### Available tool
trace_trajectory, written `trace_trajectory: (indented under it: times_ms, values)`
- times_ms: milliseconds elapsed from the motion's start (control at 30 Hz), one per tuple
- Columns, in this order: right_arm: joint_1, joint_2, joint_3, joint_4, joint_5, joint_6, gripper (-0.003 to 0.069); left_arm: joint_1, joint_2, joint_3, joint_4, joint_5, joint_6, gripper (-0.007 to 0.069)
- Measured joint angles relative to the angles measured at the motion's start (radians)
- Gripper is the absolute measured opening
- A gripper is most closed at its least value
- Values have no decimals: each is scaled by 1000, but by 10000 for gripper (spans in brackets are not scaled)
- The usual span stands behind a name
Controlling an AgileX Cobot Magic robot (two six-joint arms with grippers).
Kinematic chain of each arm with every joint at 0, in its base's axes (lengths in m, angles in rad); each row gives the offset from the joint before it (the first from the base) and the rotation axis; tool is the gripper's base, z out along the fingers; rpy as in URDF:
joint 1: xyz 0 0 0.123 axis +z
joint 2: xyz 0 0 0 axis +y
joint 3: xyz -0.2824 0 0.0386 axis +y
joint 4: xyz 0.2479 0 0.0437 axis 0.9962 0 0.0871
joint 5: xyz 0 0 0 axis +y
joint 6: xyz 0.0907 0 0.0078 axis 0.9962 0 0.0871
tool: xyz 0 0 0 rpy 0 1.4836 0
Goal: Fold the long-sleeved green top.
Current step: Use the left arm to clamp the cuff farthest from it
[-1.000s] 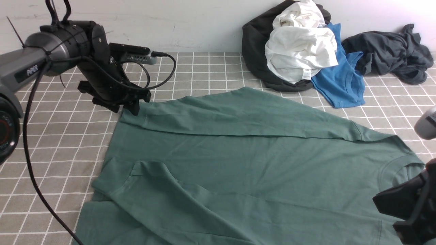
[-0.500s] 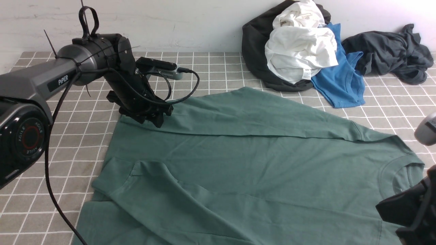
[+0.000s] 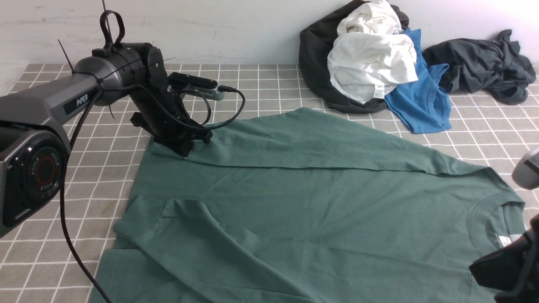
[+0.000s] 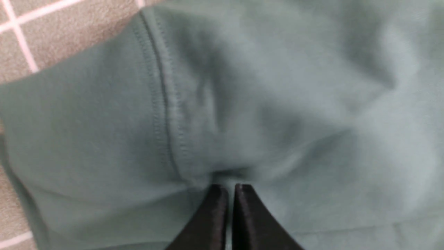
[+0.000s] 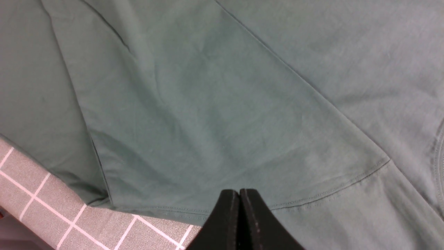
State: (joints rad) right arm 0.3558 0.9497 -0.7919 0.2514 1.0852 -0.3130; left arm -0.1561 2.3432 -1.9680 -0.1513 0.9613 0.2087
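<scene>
My left gripper (image 3: 184, 150) is pinched tight on the cuff end of the green long-sleeved top (image 3: 303, 198), which lies spread across the checked cloth (image 3: 84, 176). My right gripper (image 5: 239, 191) is closed and empty, above the fabric beside the collar.

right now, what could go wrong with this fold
1. The left hand is shut on just a small pucker of the green long-sleeved top beside the cuff seam; the sleeve may slip out when lifted.
2. The near sleeve lies creased across the body, so folding over it could trap wrinkles.
3. The right hand is shut with no cloth visibly held, so the collar side could drag along.
</scene>
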Motion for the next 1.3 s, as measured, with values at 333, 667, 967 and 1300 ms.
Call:
trace_trajectory:
  times_ms: [333, 667, 967, 1300]
  values:
    - [0, 0, 0, -25, -17, -1, -14, 0, -92, -62, -4, 198, -11, -8]
    - [0, 0, 0, -49, -87, -3, -14, -1, -157, -3, 35, 196, -8, 9]
    - [0, 0, 0, -49, -71, -3, -14, -2, -41, 2, 82, 70, -8, 335]
    - [0, 0, 0, -50, -55, -3, -14, -4, 20, 0, 77, 14, -47, 424]
